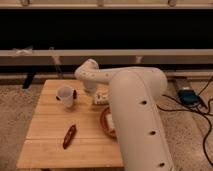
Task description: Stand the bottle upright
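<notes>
The bottle [102, 98] is a small whitish shape with reddish marks, lying on the wooden table [50, 130] just right of the cup. My gripper [93, 95] hangs down from the white arm's wrist [89, 75], right at the bottle's left end. The arm hides part of the bottle, and I cannot tell whether the gripper touches it.
A translucent white cup [66, 96] stands left of the gripper, with a small dark thing at its right side. A dark red elongated object [69, 136] lies near the table's front. A brown dish [106, 122] is partly hidden behind the arm. Cables and a blue box [189, 96] lie on the floor at right.
</notes>
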